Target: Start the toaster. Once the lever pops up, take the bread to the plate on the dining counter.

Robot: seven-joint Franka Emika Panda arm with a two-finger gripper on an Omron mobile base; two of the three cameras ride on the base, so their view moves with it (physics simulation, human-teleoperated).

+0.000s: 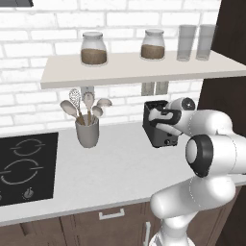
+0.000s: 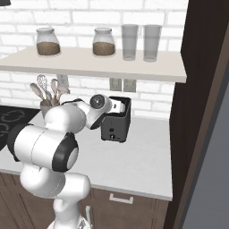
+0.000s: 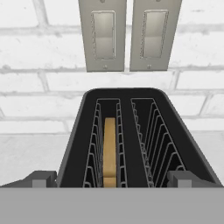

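Note:
The black toaster (image 1: 160,130) (image 2: 117,123) stands on the pale worktop against the brick wall. In the hand view I look down into its two slots (image 3: 144,135). The brown bread (image 3: 110,146) sits deep in the left slot, on edge. My gripper (image 3: 112,179) hovers over the toaster's near end, open, with its fingertips (image 3: 41,179) spread narrower than the toaster body and nothing between them. From the base views the hand (image 1: 163,117) (image 2: 117,106) is level with the toaster's top. The plate and the dining counter are out of view.
A crock of wooden utensils (image 1: 88,129) stands left of the toaster, and the black hob (image 1: 26,166) is further left. A shelf (image 1: 134,67) with jars and glasses hangs overhead. Two light switches (image 3: 129,35) sit behind the toaster. A tall dark cabinet (image 2: 201,89) closes the right side.

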